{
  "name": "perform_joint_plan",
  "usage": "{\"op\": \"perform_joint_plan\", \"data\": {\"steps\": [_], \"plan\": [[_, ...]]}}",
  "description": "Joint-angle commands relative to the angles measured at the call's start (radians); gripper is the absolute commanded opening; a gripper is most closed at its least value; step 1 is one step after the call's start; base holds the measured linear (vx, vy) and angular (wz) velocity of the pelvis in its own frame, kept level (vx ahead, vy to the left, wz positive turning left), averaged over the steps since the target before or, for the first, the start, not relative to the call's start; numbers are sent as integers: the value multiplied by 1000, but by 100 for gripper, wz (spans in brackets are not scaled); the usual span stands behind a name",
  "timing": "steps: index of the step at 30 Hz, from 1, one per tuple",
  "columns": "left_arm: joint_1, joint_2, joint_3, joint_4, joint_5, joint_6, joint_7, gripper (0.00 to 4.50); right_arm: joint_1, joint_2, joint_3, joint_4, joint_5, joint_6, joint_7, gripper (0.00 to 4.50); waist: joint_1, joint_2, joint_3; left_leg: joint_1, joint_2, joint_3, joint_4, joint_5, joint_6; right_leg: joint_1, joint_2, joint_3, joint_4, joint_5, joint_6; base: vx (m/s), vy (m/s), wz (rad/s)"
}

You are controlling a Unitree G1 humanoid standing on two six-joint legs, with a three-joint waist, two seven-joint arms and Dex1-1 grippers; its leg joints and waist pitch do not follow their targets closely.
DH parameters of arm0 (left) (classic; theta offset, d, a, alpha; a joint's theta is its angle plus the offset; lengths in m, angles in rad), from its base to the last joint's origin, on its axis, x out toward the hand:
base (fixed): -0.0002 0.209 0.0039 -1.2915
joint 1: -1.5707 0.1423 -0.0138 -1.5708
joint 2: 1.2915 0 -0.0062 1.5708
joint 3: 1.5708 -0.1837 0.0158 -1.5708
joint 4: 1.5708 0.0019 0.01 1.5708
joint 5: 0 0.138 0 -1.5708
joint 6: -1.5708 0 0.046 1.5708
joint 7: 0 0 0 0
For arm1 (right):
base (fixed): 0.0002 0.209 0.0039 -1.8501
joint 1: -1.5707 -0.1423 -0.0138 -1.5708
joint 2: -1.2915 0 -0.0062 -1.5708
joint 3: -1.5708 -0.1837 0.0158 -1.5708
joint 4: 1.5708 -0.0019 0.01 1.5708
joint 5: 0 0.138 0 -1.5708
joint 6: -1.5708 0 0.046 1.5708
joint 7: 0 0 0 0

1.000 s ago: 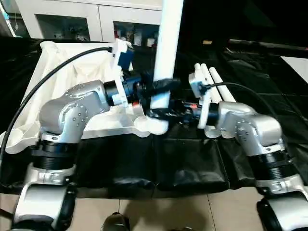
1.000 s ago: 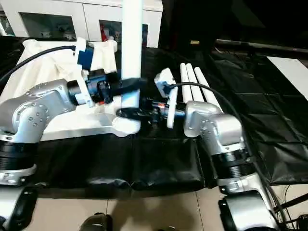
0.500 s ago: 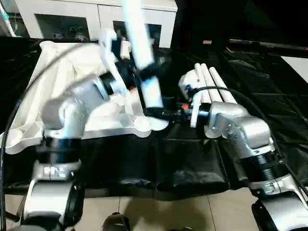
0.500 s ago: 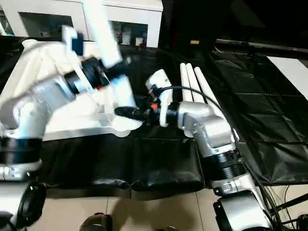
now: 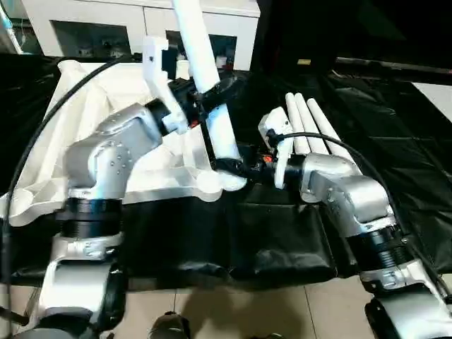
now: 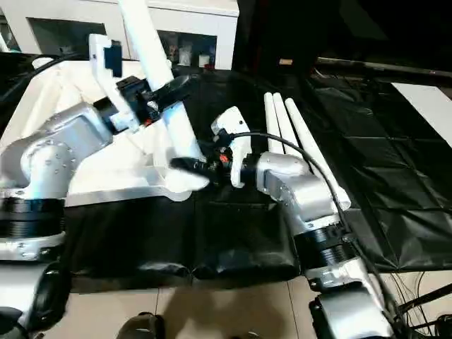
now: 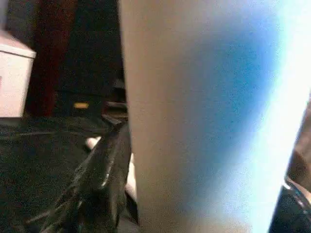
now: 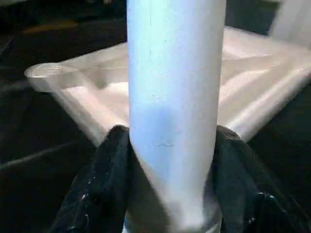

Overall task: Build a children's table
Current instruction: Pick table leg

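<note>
On the black cloth (image 5: 282, 247), upside-down white table top (image 5: 92, 134), ribbed underside up. Near its near corner socket (image 5: 229, 180), one white leg (image 5: 208, 92) held in the air, tilted away from upright, foot above and to the right of the socket; not seated. Left gripper (image 5: 212, 95) clamped around the leg midway up, black fingers (image 7: 104, 174) against its side. Right gripper (image 5: 229, 167) pinching the same leg low down, fingers (image 8: 109, 179) pressed on both sides. Three more legs (image 5: 311, 127) side by side on the cloth, beyond the right arm. Behind, white cabinet (image 5: 141, 25) with glass doors.
</note>
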Motion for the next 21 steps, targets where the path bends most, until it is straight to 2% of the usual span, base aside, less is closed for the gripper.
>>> {"op": "perform_joint_plan", "data": {"steps": [1, 2, 3, 5, 6, 7, 9, 12, 19, 21], "plan": [[-17, -28, 26, 45, 50, -48, 106, 268, 1, 25, 36, 4, -88, -84, -112, 194, -5, 17, -108, 46, 37, -26, -73, -319, -100, 33, -83, 39, -86, -288, -151, 0, 0, 0], [-18, -38, 27, 58, 69, -70, 137, 251, 1, 39, 45, 9, -119, -104, -161, 194, -7, 18, -106, 46, 38, -25, -73, -315, -108, 26, -82, 41, -90, -286, -145, 0, 0, 0], [-18, -48, 28, 72, 88, -96, 169, 251, 1, 59, 52, 15, -149, -122, -218, 194, -9, 16, -108, 49, 35, -25, -73, -329, -107, 30, -83, 40, -90, -298, -141, 0, 0, 0], [-19, -55, 28, 82, 98, -112, 187, 237, 0, 73, 55, 19, -163, -129, -252, 194, -11, 18, -109, 48, 35, -27, -74, -330, -106, 29, -81, 40, -90, -291, -137, 0, 0, 0], [-19, -62, 28, 90, 109, -130, 208, 216, 2, 89, 64, 18, -182, -136, -289, 193, -11, 19, -110, 49, 36, -27, -74, -327, -103, 28, -80, 41, -89, -273, -136, 0, 0, 0], [-19, -70, 33, 94, 115, -142, 233, 216, 3, 100, 70, 18, -196, -138, -317, 193, -12, 21, -110, 50, 36, -26, -74, -330, -101, 27, -78, 41, -86, -256, -136, 0, 0, 0], [-22, -83, 45, 99, 128, -158, 273, 210, 1, 120, 67, 27, -223, -146, -375, 193, -11, 20, -111, 52, 37, -25, -73, -325, -100, 26, -77, 41, -84, -230, -145, 0, 0, 0], [-23, -102, 58, 99, 138, -176, 315, 197, -9, 141, 47, 49, -264, -168, -457, 192, -12, 20, -111, 46, 35, -25, -74, -313, -101, 30, -77, 41, -80, -201, -144, 0, 0, 0], [-25, -122, 58, 105, 130, -197, 317, 183, -24, 152, 34, 80, -282, -205, -502, 191, -14, 19, -110, 48, 33, -23, -73, -322, -92, 31, -77, 42, -84, -216, -129, 0, 0, 0], [-30, -120, 58, 107, 116, -205, 295, 180, -27, 154, 35, 83, -275, -236, -486, 191, -14, 19, -109, 47, 34, -24, -73, -324, -92, 32, -77, 42, -84, -217, -127, 0, 0, 0]]}}
